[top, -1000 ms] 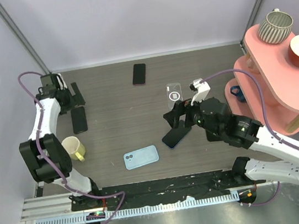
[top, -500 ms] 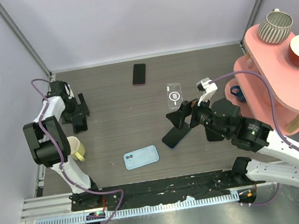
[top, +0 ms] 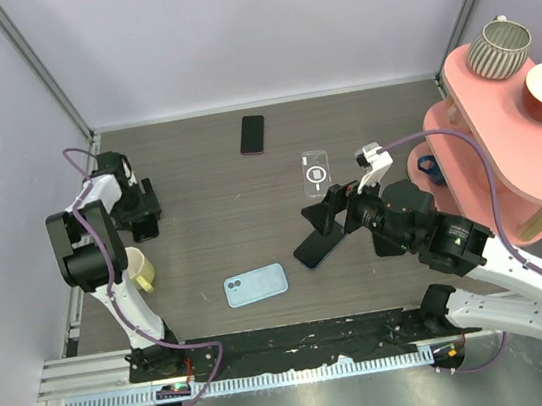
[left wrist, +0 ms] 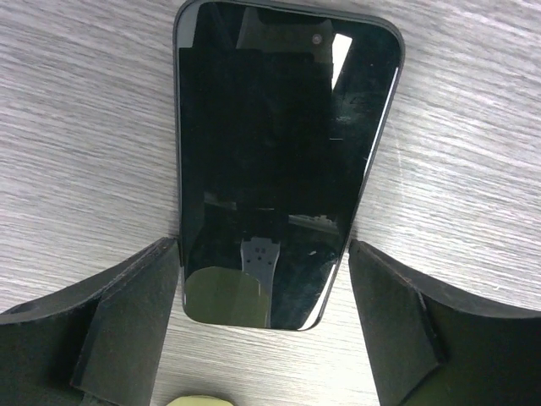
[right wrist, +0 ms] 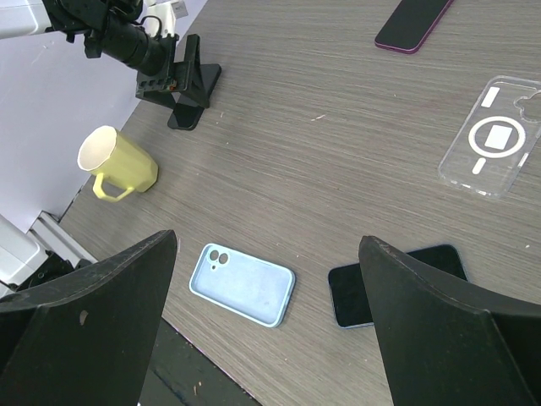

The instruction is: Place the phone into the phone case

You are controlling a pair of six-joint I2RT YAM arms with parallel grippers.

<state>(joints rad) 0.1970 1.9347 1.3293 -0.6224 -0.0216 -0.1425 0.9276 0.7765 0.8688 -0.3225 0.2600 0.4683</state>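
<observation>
Left gripper [left wrist: 262,283] spread wide astride the phone [left wrist: 279,144], flat by the left edge of the tabletop [top: 223,220], well apart from the phone case [top: 315,171] nearer the right edge; stiff, light, glossy and likely slippery, so pinch across its 2 long edges.

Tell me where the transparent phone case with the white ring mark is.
In the top view the transparent phone case lies flat on the table, right of centre, just beyond the right gripper and left of the pink shelf.
</observation>
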